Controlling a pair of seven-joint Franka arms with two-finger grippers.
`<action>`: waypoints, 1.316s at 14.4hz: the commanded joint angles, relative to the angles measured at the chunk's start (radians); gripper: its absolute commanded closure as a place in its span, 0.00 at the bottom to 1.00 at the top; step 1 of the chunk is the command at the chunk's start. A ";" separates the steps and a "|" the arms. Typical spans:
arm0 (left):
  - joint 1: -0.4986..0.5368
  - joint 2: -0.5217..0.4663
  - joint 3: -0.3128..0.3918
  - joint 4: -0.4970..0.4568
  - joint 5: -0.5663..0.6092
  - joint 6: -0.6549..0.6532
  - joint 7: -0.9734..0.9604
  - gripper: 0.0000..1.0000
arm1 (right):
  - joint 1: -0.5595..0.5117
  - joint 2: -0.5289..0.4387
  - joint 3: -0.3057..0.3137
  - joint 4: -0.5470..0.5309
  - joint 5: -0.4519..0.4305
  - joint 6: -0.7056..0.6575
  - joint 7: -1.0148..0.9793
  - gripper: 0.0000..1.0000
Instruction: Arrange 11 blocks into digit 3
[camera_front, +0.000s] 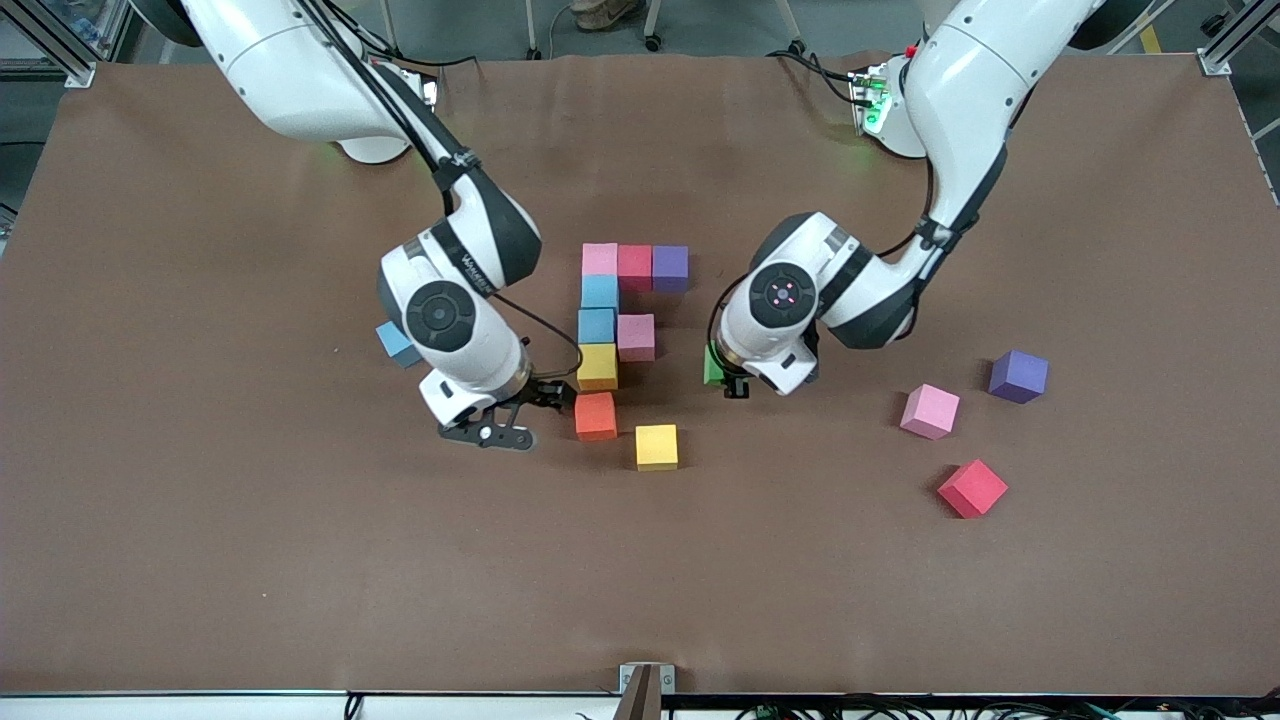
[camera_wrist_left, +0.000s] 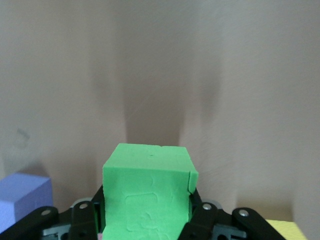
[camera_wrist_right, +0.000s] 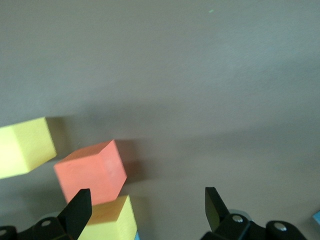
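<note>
The partial figure of blocks stands mid-table. Its top row is pink (camera_front: 600, 259), red (camera_front: 634, 266) and purple (camera_front: 670, 267). Below the pink one a column runs blue (camera_front: 599, 292), blue (camera_front: 596, 326), yellow (camera_front: 597, 367) and orange (camera_front: 595, 415), with a pink block (camera_front: 636, 337) beside the second blue. My left gripper (camera_front: 725, 380) is shut on a green block (camera_wrist_left: 147, 190), over the table toward the left arm's end of the figure. My right gripper (camera_front: 520, 412) is open and empty beside the orange block (camera_wrist_right: 91, 172).
A loose yellow block (camera_front: 656, 446) lies just nearer the camera than the figure. Pink (camera_front: 929, 411), purple (camera_front: 1018, 376) and red (camera_front: 972, 488) blocks lie scattered toward the left arm's end. A blue block (camera_front: 398, 343) is partly hidden by the right arm.
</note>
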 joint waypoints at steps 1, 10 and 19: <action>-0.052 -0.026 0.010 -0.047 -0.002 0.031 -0.106 0.81 | -0.047 -0.009 0.008 -0.027 -0.004 0.011 -0.005 0.00; -0.114 0.003 0.010 -0.061 0.118 0.123 -0.317 0.81 | -0.078 0.092 -0.023 0.031 -0.068 0.071 0.148 0.00; -0.149 0.048 0.014 -0.059 0.244 0.154 -0.414 0.81 | 0.027 0.190 -0.023 0.215 -0.083 0.077 0.014 0.00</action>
